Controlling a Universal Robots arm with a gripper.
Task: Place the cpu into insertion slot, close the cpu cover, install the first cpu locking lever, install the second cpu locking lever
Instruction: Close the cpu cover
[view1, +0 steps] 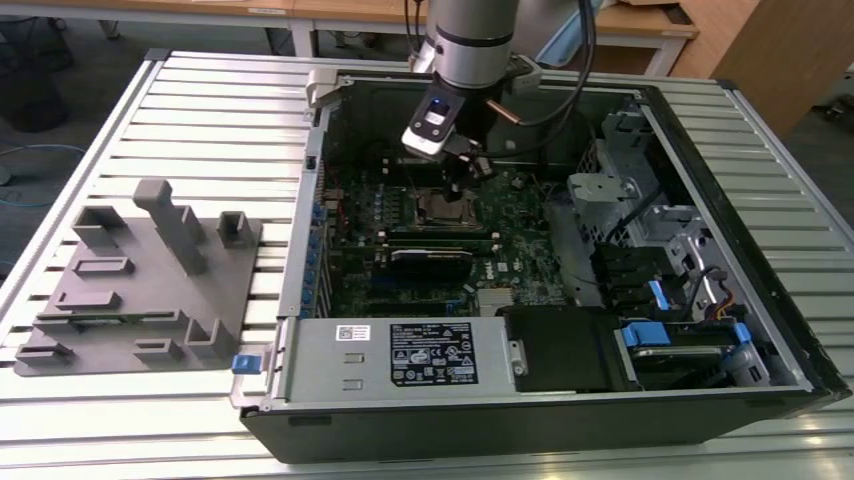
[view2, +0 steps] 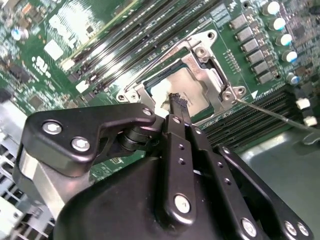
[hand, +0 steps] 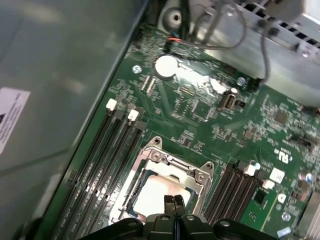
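Pinched shut on nothing, my black two-finger gripper (view1: 467, 166) hangs at the exterior view's upper centre. Leftmost lies one grey fixture (view1: 134, 290); mid-frame, one dull silver square cpu (hand: 160, 192) sits in one dark insertion slot (view1: 443, 205) under one thin silver windowed cpu cover (hand: 175, 165).

Cpu (hand: 162, 192) in the insertion slot (hand: 132, 193) — claw (hand: 174, 201) over it.
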